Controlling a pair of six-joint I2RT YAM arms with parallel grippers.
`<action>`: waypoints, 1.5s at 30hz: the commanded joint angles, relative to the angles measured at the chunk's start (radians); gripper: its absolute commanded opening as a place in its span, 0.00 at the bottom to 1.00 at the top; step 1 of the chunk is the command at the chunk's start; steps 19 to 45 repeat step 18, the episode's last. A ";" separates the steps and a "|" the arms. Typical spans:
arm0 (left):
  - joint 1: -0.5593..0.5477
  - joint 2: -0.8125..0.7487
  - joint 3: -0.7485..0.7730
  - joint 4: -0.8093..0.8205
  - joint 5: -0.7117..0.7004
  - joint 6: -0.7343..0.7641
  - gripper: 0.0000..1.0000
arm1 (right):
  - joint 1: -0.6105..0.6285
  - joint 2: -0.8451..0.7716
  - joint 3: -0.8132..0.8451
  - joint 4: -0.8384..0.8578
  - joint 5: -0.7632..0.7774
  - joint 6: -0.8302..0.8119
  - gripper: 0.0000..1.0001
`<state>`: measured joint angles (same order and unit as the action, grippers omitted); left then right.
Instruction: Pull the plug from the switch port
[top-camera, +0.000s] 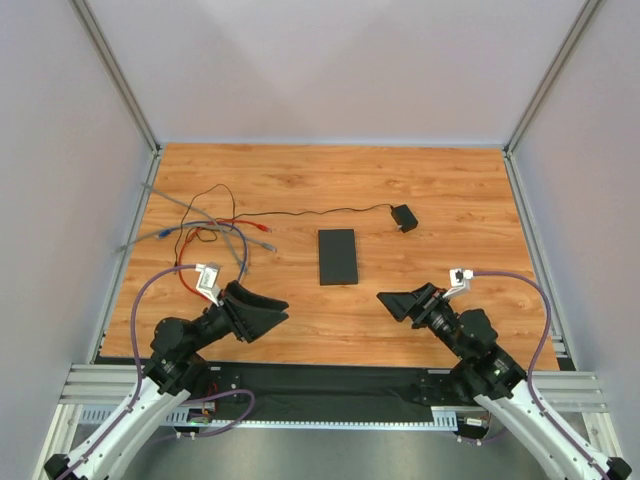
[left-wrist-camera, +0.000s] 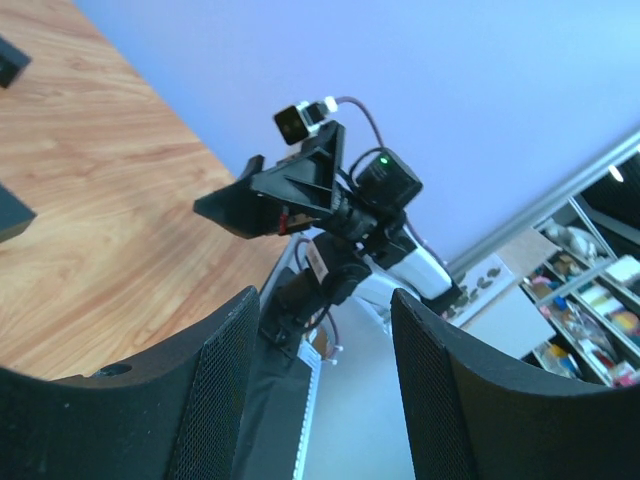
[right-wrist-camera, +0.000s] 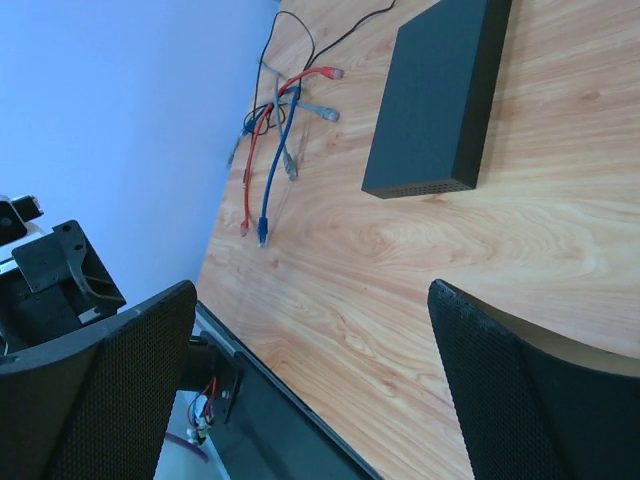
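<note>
The switch (top-camera: 337, 256) is a flat matte-black box lying in the middle of the wooden table. In the right wrist view the switch (right-wrist-camera: 440, 95) shows its near narrow edge with small vent holes, and no cable reaches it in any view. Loose red, blue and grey network cables (top-camera: 215, 235) lie to its left, their plugs (right-wrist-camera: 270, 215) free on the wood. My left gripper (top-camera: 272, 318) is open and empty, near-left of the switch. My right gripper (top-camera: 390, 305) is open and empty, near-right of it. Both grippers also show open in their wrist views (left-wrist-camera: 322, 320) (right-wrist-camera: 312, 300).
A small black power adapter (top-camera: 404, 218) with a thin black lead lies right of the switch's far end. Grey walls and aluminium posts enclose the table. A black strip (top-camera: 330, 380) runs along the near edge by the arm bases.
</note>
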<state>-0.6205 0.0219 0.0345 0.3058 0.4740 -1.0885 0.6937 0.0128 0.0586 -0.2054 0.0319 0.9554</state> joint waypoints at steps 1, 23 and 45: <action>-0.002 -0.065 -0.151 0.078 0.086 -0.016 0.63 | 0.003 0.018 -0.134 0.006 -0.033 0.035 1.00; -0.002 -0.082 -0.142 -0.034 0.091 -0.004 0.64 | 0.004 -0.070 -0.140 -0.195 0.128 0.123 1.00; -0.002 -0.082 -0.142 -0.034 0.091 -0.004 0.64 | 0.004 -0.070 -0.140 -0.195 0.128 0.123 1.00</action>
